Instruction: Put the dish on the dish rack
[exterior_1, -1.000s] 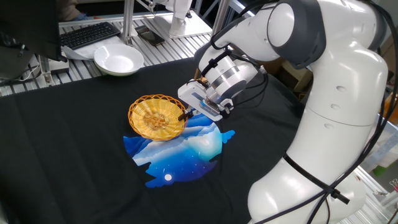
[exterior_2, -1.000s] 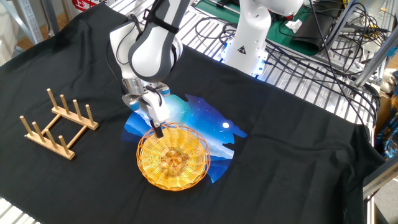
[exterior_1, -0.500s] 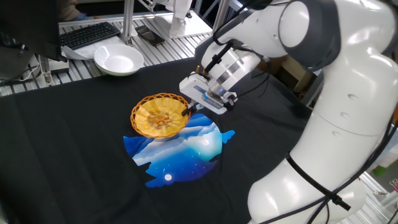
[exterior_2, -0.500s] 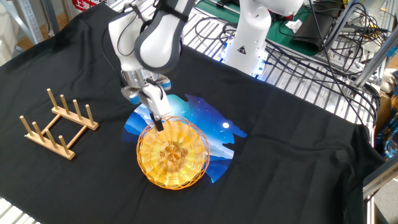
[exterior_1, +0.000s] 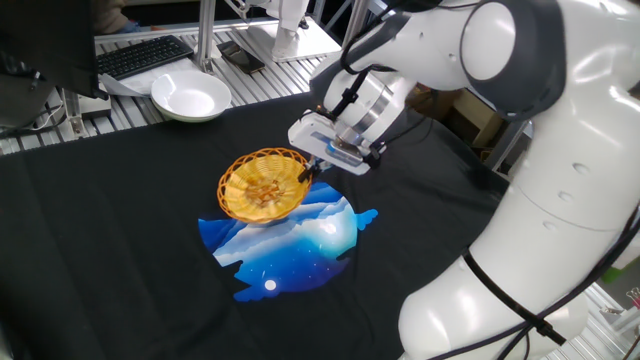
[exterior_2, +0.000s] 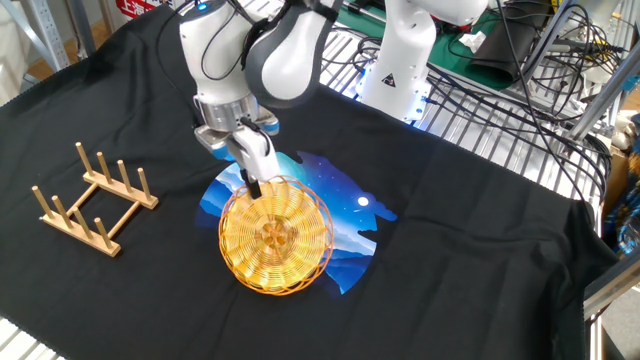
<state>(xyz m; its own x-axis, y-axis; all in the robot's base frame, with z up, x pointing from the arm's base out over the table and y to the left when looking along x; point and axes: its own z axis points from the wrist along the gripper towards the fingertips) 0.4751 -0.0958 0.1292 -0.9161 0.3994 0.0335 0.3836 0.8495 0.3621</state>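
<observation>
While jaws pinch the dish (exterior_2: 273, 235) rim, tilted off the bench, the rack (exterior_2: 88, 197) sits well apart, beyond the dish.

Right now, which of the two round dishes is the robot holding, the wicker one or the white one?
The golden wicker dish, pinched at its rim and tilted up; the white bowl sits untouched by the keyboard.

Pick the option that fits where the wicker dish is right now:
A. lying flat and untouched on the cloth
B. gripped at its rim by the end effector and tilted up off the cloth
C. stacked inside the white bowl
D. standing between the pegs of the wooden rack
B: the end effector is shut on the rim of the dish, which is tilted over the blue print, while the dish rack stands apart with nothing in it.
</observation>
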